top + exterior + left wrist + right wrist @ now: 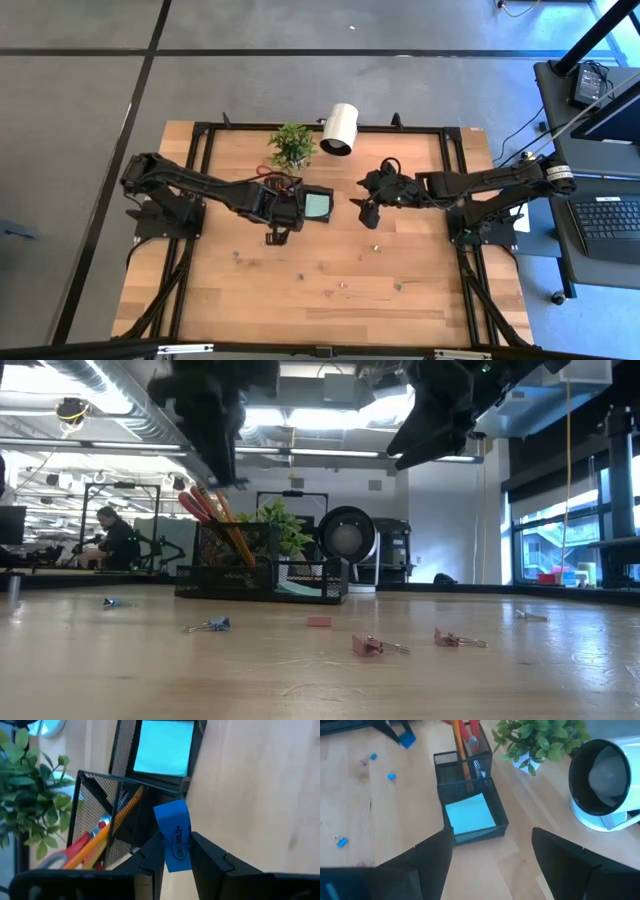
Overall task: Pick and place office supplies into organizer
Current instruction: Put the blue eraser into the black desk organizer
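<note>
A small blue piece [175, 836] is pinched between the fingers [150, 855] of the left gripper [176, 857]; dark oval print is seen on its face, but the writing cannot be read. The piece is held upright, raised off the wooden surface [330, 290], just beside the tall mesh compartment of the black organizer [300, 203]. In the high view the left gripper [277, 236] is found at the organizer's near edge, above the surface.

The right gripper [490, 855] is spread wide with nothing between its fingers [437, 850]; it hangs over the surface just to the right of the organizer, with its fingers pointed towards it [366, 210].

Inside the organizer's tall compartment, red-handled scissors [471, 732] and orange pencils [459, 745] are stood on end, leaning. A pale teal note pad [469, 813] is laid flat in the low compartment.

Small binder clips are scattered on the surface nearer the front: a blue one [210, 625], a red one [370, 646] and a pink one [450, 638], all well apart from the organizer. A small pink flat piece [319, 621] lies between them.

Behind the organizer a green potted plant [291, 145] and a white cylindrical lamp [340, 129] are placed side by side. A person [115, 540] is seen in the room beyond.
</note>
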